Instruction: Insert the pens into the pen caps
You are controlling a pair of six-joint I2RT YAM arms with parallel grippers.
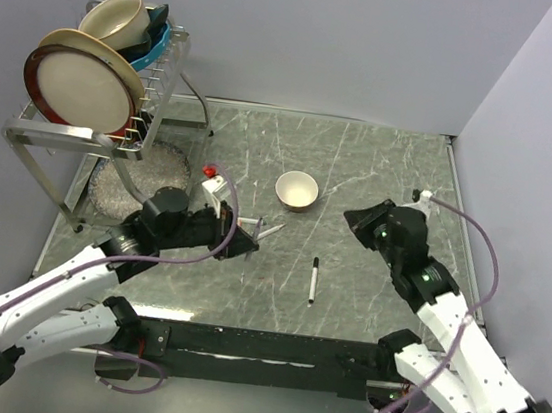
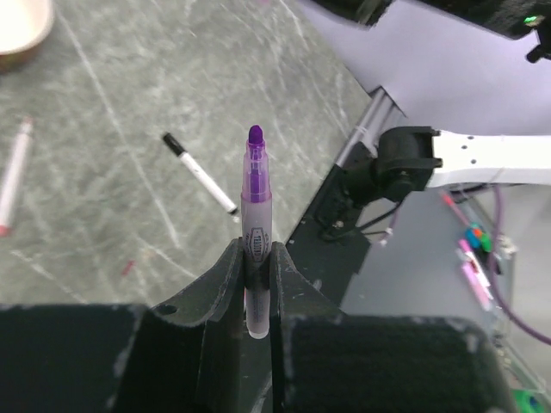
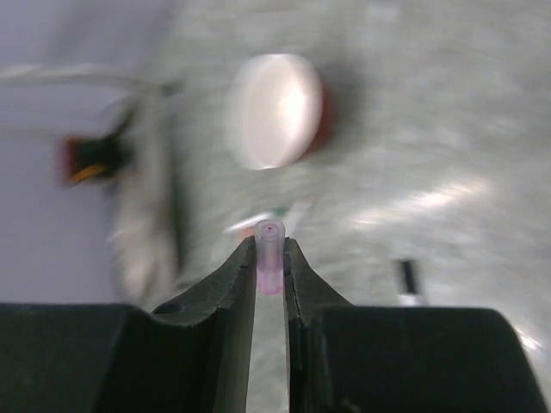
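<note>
My left gripper (image 2: 256,254) is shut on a white pen (image 2: 256,198) whose bare purple tip points away from the fingers. In the top view this gripper (image 1: 250,239) hovers left of centre, with the pen (image 1: 271,230) pointing to the back. My right gripper (image 3: 270,245) is shut on a small translucent pinkish pen cap (image 3: 270,254), held end-on. From above, the right gripper (image 1: 355,219) faces left; the cap is too small to see there. A black-capped pen (image 1: 313,279) lies on the table between the arms. Another white pen (image 2: 15,172) lies at the left edge of the left wrist view.
A small cream bowl (image 1: 296,190) stands at the table's middle back. A wire dish rack (image 1: 84,133) with plates and bowls fills the back left corner. The right wrist view is blurred. The table's dark front edge (image 1: 259,344) runs between the arm bases.
</note>
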